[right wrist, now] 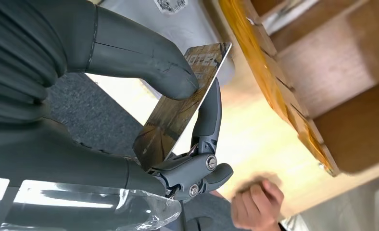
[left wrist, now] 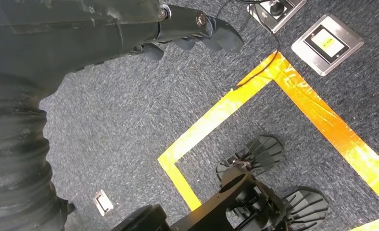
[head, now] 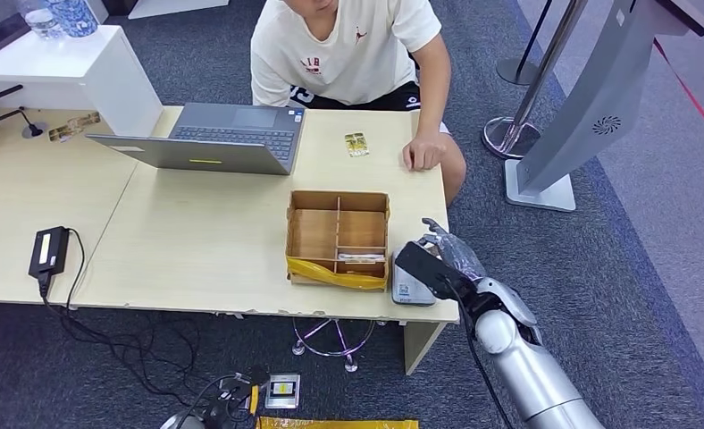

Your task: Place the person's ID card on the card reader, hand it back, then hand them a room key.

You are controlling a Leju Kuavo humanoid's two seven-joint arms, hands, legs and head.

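The right robot hand [right wrist: 178,110] pinches a brownish patterned plastic card [right wrist: 178,113] between thumb and fingers, hovering just above the small grey card reader [head: 411,290] at the pale wooden desk's [head: 196,241] corner. By the word HOTEL on it, it is a room key, not the ID. Another yellowish card [head: 356,144] lies near the person's hand [head: 423,152], so a hand-over probably remains. The left robot hand [left wrist: 197,33] hangs over carpet, fingers extended, holding nothing.

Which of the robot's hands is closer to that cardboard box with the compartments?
The right. The right hand, pinching a card, is just beside the cardboard box, at the table's edge. The left hand hangs low over the carpet, away from the tabletop.
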